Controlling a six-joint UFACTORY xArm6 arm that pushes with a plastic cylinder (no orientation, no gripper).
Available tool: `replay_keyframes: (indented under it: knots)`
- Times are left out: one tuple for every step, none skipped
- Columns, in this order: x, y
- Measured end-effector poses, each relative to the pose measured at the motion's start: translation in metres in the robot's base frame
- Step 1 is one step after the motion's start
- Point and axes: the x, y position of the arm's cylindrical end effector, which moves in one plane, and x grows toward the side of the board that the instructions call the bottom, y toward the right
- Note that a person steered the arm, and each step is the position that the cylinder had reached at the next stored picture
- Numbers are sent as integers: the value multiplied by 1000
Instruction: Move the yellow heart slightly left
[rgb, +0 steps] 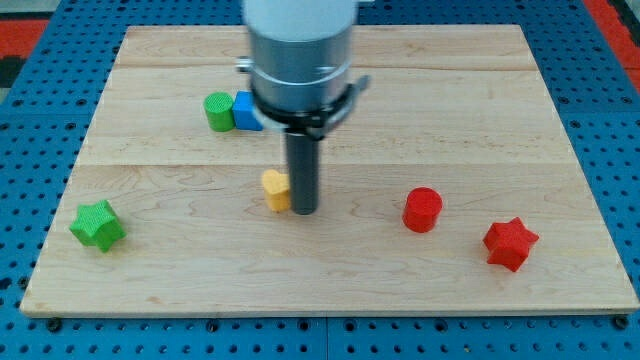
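Note:
The yellow heart (275, 189) lies on the wooden board (330, 270) a little left of its middle. My tip (303, 211) stands right beside the heart, on its right side, touching it or nearly so. The dark rod rises from there to the grey arm body (299, 45) at the view's top, which hides part of the board behind it.
A green cylinder (218, 111) and a blue block (247, 112) sit together at the upper left, the blue one partly hidden by the arm. A green star (98, 225) lies at the lower left. A red cylinder (422, 210) and a red star (510, 244) lie at the lower right.

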Motion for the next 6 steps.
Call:
replay_keyframes:
  knots:
    - [-23,-1]
    - [-57,31]
    - [-48,17]
    - [-33,-9]
    - [-33,-72]
    - [-38,-122]
